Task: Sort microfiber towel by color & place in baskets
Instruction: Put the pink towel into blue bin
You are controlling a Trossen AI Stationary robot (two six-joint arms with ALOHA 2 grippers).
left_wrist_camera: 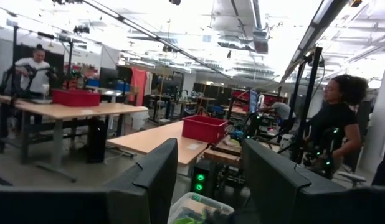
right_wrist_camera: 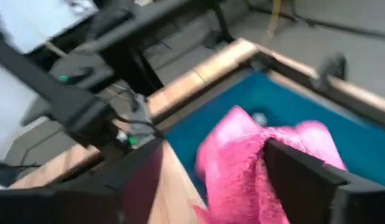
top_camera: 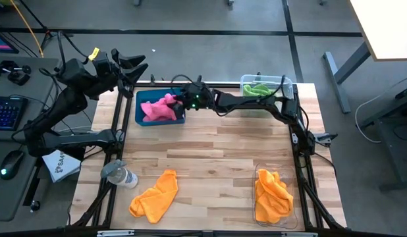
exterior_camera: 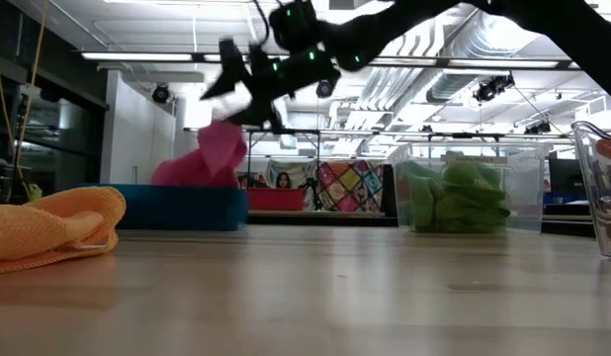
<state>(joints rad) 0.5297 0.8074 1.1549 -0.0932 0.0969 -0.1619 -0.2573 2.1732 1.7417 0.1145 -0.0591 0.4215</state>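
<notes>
A hot pink towel (top_camera: 159, 109) lies heaped in the teal tray (top_camera: 139, 98) at the table's far side, one peak (exterior_camera: 221, 148) standing up. My right gripper (top_camera: 179, 100) hangs open just above that heap, its fingers on either side of the pink cloth (right_wrist_camera: 242, 155). A lime green towel (top_camera: 257, 89) fills the far clear bin (top_camera: 284, 84). Orange towels (top_camera: 272, 196) sit in the near-right clear bin. One more orange towel (top_camera: 156, 195) lies flat on the table near the front. My left gripper (top_camera: 131, 62) is open, raised off the table's far-left corner. My right gripper comes at the pink towel's raised part (right_wrist_camera: 286, 146) slanting from above, fingers spread wide to either side of it. The towel's bulk rests in the tray. I cannot tell whether a finger touches the cloth.
A grey-capped clear bottle (top_camera: 120, 174) lies near the table's left edge, beside the loose orange towel. The wide middle of the wooden table (top_camera: 217, 151) is bare. A keyboard and mouse sit on the desk left of the table. People show in the room behind.
</notes>
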